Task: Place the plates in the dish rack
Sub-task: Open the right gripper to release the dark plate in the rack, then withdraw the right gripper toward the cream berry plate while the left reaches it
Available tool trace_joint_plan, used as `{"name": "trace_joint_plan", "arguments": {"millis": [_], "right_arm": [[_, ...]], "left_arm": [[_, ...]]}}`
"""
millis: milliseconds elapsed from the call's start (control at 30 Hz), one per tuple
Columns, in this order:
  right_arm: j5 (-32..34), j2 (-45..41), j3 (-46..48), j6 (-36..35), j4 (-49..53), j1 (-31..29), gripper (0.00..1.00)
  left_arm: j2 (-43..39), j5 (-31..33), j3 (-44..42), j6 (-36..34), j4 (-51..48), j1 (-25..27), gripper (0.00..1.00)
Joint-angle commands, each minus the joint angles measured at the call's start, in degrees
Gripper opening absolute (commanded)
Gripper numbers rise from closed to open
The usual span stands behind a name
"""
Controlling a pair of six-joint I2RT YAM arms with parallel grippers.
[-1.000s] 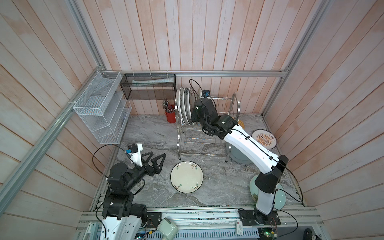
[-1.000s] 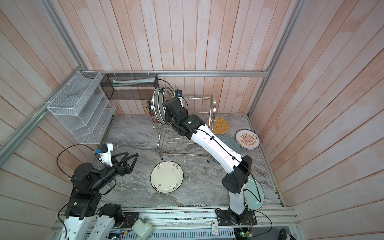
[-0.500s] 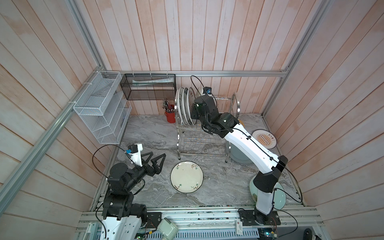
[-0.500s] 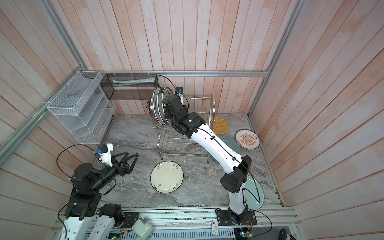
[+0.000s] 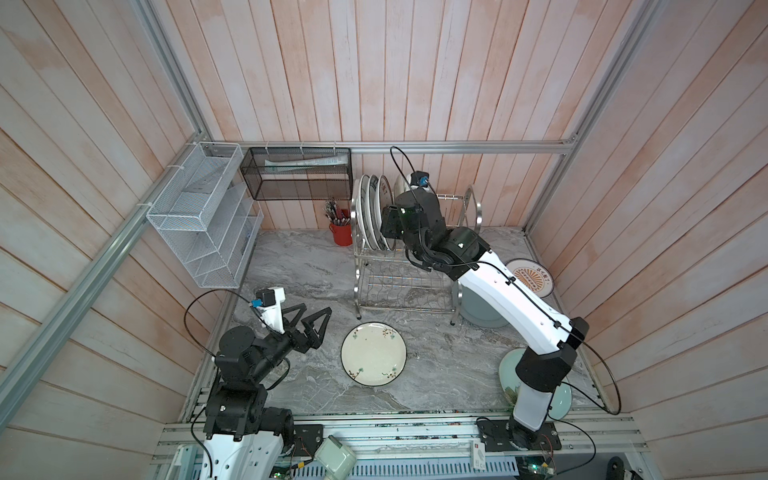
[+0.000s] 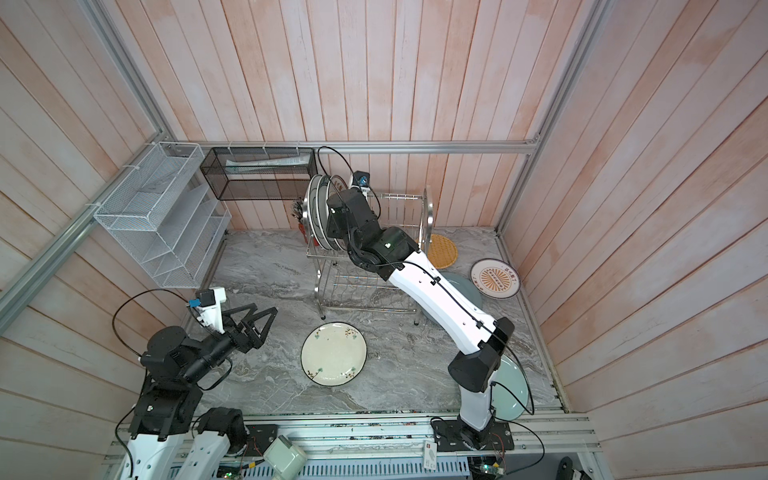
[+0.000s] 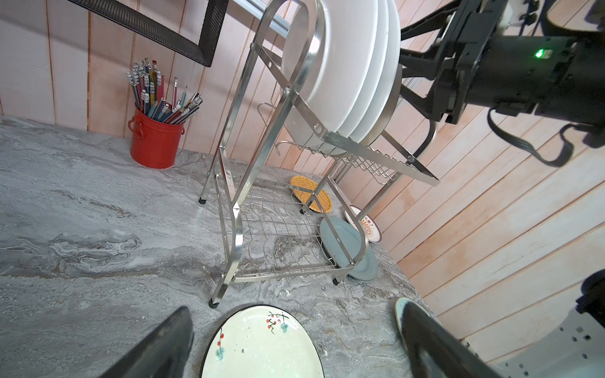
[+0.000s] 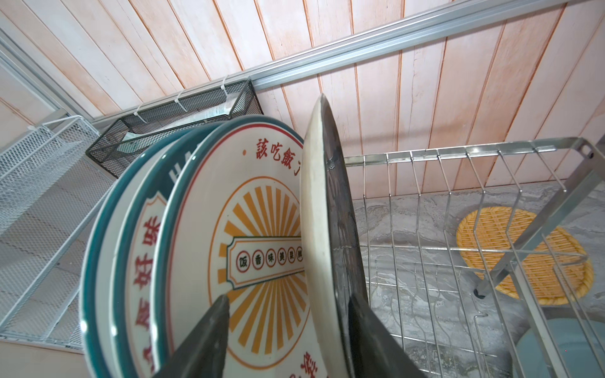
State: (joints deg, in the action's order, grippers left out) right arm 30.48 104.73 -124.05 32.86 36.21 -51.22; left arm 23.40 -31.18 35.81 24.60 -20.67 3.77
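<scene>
Overhead, both top views show a small booth walled in pale pink-washed wooden planks [image 5: 415, 83], with a grey marbled countertop [image 5: 291, 266] as its floor. A white mesh tiered organiser [image 5: 199, 216] and a black mesh basket [image 5: 299, 174] hang near the back corner. A red metal pot of pencils [image 7: 154, 140] stands just beside the two-tier shiny stainless-steel wire dish rack [image 5: 399, 282], which has arched tubular end frames and thin upright prongs.

On the rack's upper tier, at the end nearest the pot, several glossy round plates [image 5: 370, 216] stand on edge, close together. The right wrist view shows a white plate with an orange sunburst [image 8: 255, 229] and, next to it, a black plate with a cream underside [image 8: 340, 229]. The right gripper [image 8: 287, 297] straddles that black plate's rim with its jaws parted. One finger stands clear of the cream side and the other sits just beside the dark face.

The other plates lie flat on the countertop:
- A cream floral plate [image 5: 373, 354] with a dark rim lies in front of the rack.
- A grey-blue plate [image 7: 347, 248] lies at the rack's foot.
- An orange lattice plate [image 6: 442, 251] lies behind the rack.
- A second sunburst plate [image 5: 532, 277] lies by the side wall.
- A pale green plate [image 6: 511, 386] lies under the right arm.

The left gripper [image 5: 314, 309] is held well above the countertop, spread wide and empty.
</scene>
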Motion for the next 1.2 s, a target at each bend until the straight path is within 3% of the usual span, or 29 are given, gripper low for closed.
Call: {"name": "trace_joint_plan", "arguments": {"millis": [0, 500, 600, 733, 800, 933, 1167], "right_arm": [[-2.0, -3.3, 3.4, 1.1, -2.2, -0.3, 0.62], [-4.6, -8.6, 8.0, -1.4, -4.8, 0.4, 0.67], [-5.2, -11.2, 11.2, -3.1, -6.6, 0.5, 0.73], [-6.9, -16.1, 16.0, -6.2, -9.3, 0.6, 0.89], [-8.8, -19.3, 19.7, -8.2, -11.3, 0.7, 0.98], [-13.4, -26.1, 28.2, -11.7, -14.4, 1.3, 0.98], [-14.2, -42.4, 54.8, -13.1, -24.2, 1.5, 0.98]], "left_arm": [[-0.6, -0.2, -0.6, -1.0, -0.1, 0.0, 1.00], [0.6, -0.1, -0.4, -0.4, -0.5, 0.0, 1.00], [0.9, 0.1, -0.2, 0.5, -0.7, 0.0, 1.00], [1.6, 1.6, -0.4, 3.8, -1.1, 0.4, 1.00], [3.1, 1.5, 0.0, 4.2, -2.1, 0.9, 1.00], [5.7, -0.7, -3.3, 11.6, -2.1, 0.9, 1.00], [6.4, 0.2, -14.9, 21.7, -0.7, 0.9, 0.96]]}}
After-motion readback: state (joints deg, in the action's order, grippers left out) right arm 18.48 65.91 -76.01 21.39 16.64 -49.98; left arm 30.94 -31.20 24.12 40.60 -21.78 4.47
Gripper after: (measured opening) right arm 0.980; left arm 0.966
